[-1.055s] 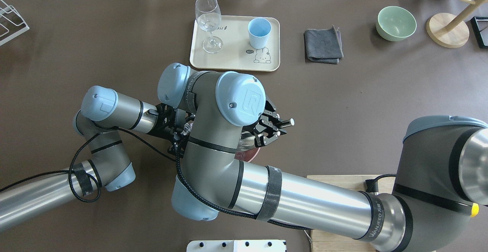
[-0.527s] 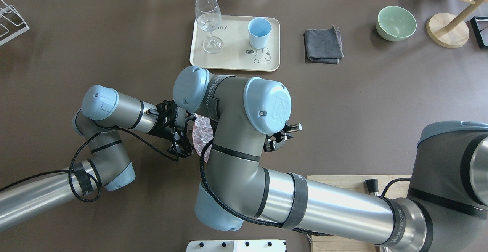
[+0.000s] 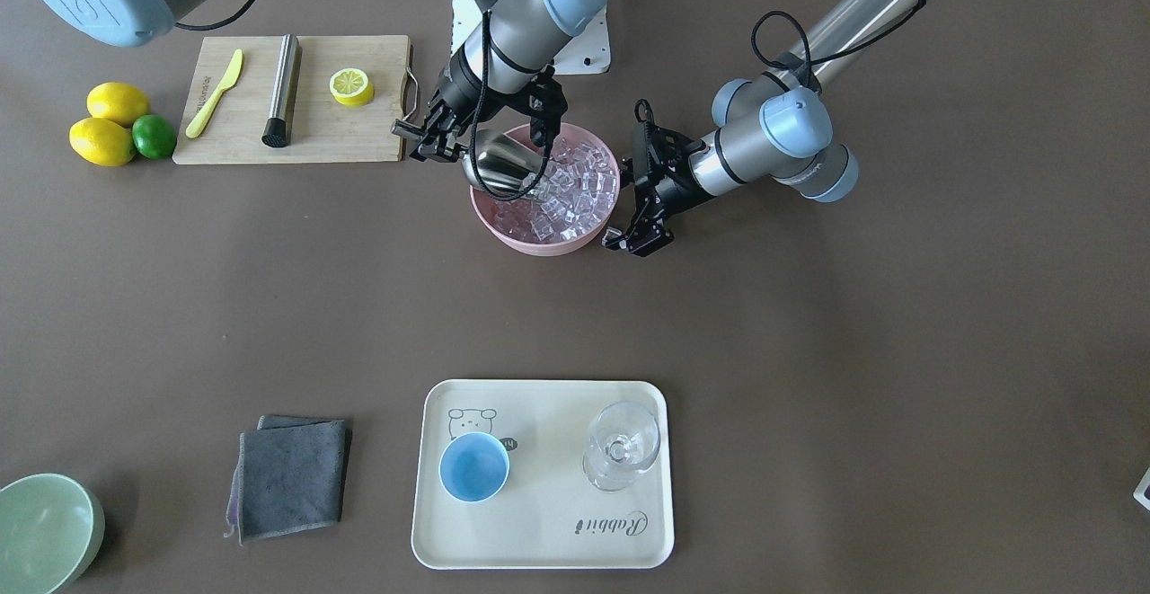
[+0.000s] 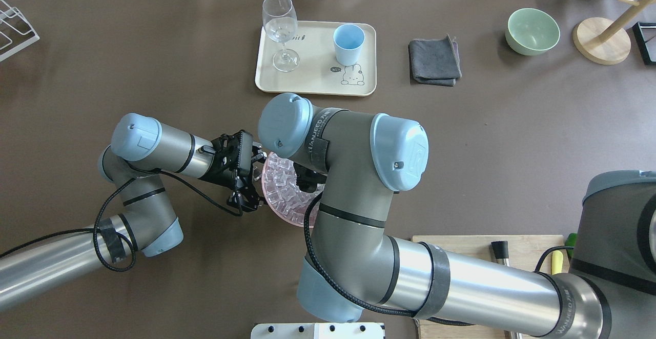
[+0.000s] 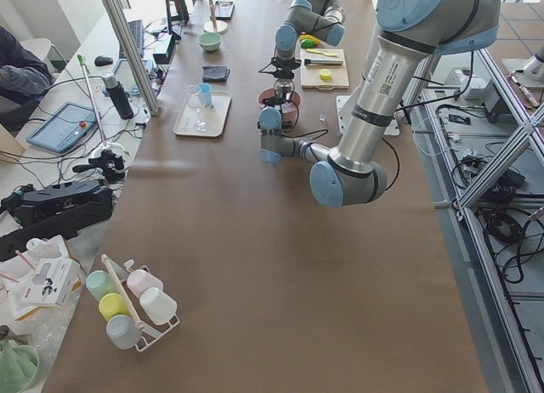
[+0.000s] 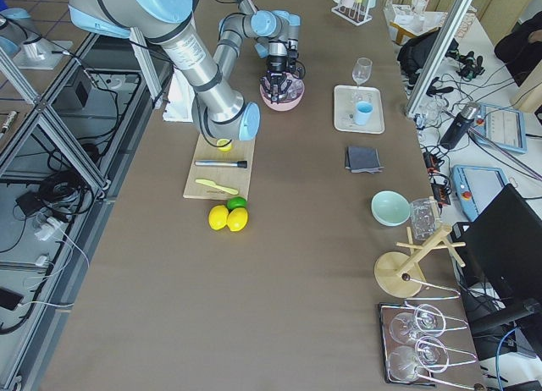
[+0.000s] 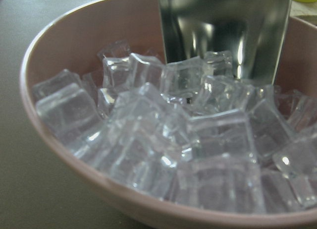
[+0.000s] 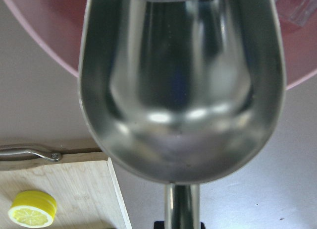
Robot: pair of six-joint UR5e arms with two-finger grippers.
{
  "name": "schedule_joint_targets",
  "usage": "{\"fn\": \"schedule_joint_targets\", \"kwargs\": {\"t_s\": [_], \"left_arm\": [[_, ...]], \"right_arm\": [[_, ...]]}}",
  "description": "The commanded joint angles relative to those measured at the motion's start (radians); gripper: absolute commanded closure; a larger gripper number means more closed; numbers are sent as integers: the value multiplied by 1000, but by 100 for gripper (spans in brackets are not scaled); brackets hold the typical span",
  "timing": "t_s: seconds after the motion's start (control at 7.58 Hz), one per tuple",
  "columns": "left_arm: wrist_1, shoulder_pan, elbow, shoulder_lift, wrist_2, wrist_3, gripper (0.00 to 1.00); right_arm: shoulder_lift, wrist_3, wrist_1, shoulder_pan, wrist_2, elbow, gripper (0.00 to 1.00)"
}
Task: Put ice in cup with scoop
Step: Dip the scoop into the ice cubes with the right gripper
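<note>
Fingers of the right gripper (image 3: 429,134) are clamped on the scoop (image 3: 501,170) at its handle; the left gripper (image 4: 252,181) is spread; the ice (image 3: 575,191) is judged slippery.

The ice (image 3: 575,191) is clear. The bowl (image 3: 539,244) is pink. The scoop (image 3: 501,167) is shiny silver. The cup (image 3: 473,467) is light blue. The tray (image 3: 539,536) is cream with a little bunny drawn on it. The cloth (image 3: 292,479) is grey. The table (image 3: 898,351) is brown.

The scoop (image 8: 183,90) is mirror-polished steel, the ice (image 7: 213,135) glassy and clear, the pink bowl (image 7: 74,45) smooth, probably plastic.
</note>
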Motion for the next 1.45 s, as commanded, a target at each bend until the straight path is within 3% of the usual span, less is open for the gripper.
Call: {"fn": "schedule_joint_targets", "kwargs": {"t_s": [0.0,0.53,1.32], "left_arm": [[2,0,-1,-1,0,0,2],[17,0,-5,-4,0,2,2],[65,-5,-27,1,-2,34,2]], "right_arm": [[-71,95,33,0,19,105,100],[-189,169,81,2,38,249,100],[-229,300,246,3,52,243,100]]}}
